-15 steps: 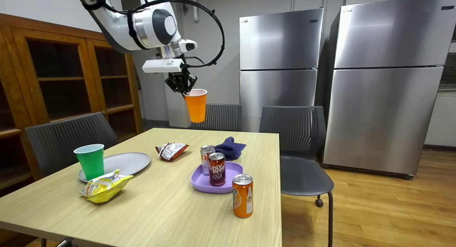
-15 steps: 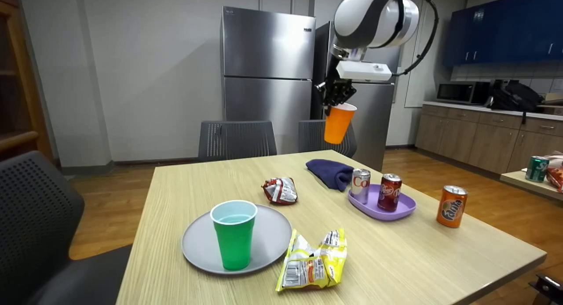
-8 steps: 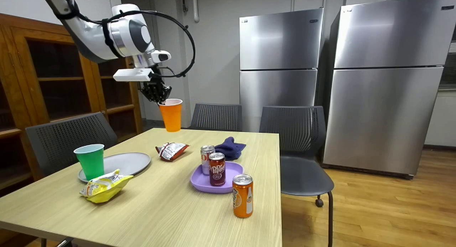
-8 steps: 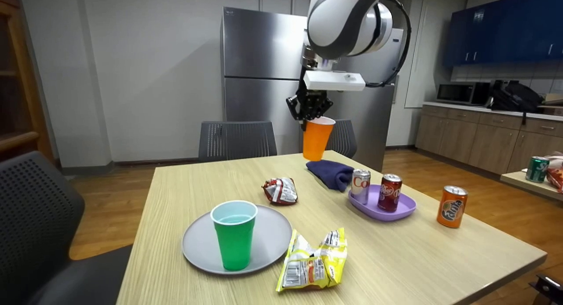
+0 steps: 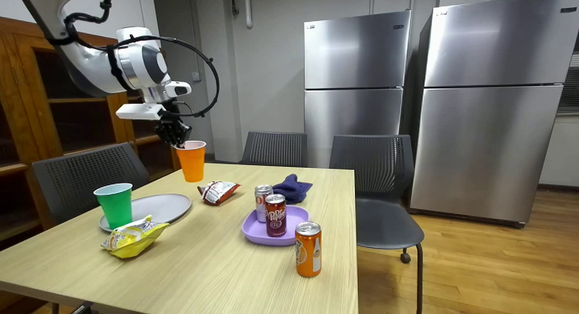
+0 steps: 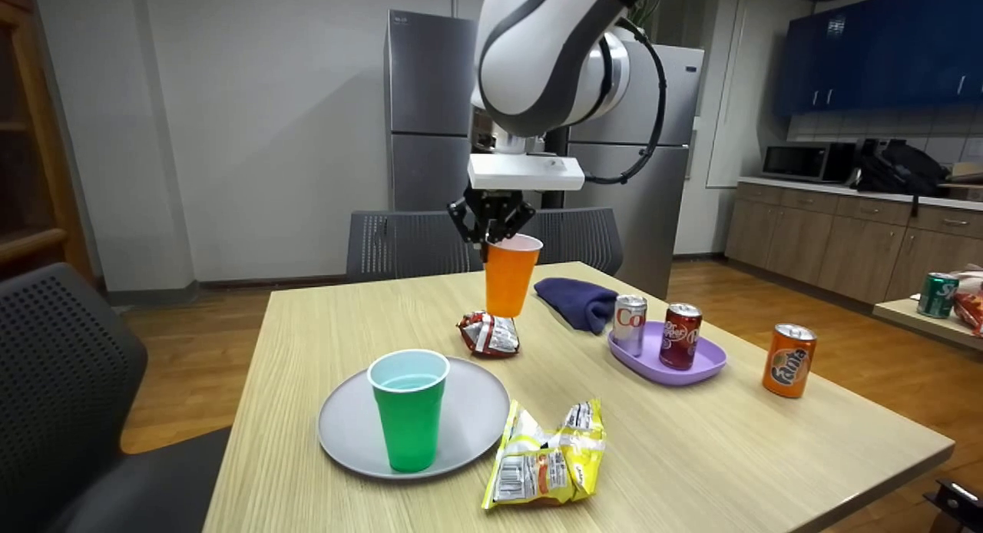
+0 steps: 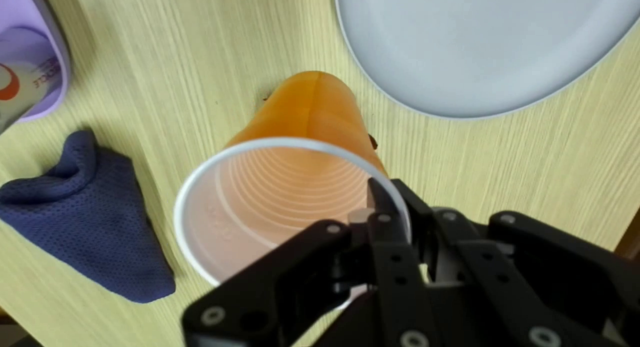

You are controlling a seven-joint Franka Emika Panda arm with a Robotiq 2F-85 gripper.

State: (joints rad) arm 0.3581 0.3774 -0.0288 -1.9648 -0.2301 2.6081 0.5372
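Note:
My gripper (image 7: 392, 199) is shut on the rim wall of an orange plastic cup (image 7: 315, 112), one finger inside and one outside. In the wrist view the cup's pale inside shows no liquid. Both exterior views have the cup (image 5: 192, 162) hanging above the table, slightly tilted, below the gripper (image 6: 488, 237). In an exterior view it overlaps the red and white snack bag (image 6: 490, 336), which the cup mostly hides from the wrist camera. A grey plate (image 7: 490, 47) lies nearby; a green cup (image 6: 411, 433) with liquid stands on it.
A yellow snack bag (image 6: 549, 464) lies by the plate. A purple tray (image 5: 296, 219) holds a silver can (image 6: 630, 326) and a Dr Pepper can (image 5: 276, 216). An orange Fanta can (image 5: 308, 250) stands near the table edge. A dark blue cloth (image 7: 95, 222) lies behind the tray. Chairs surround the table.
The arm has moved left in both exterior views and come down, carrying the orange cup from high above the table by the blue cloth to lower above it near the red and white bag. The grip looks unchanged.

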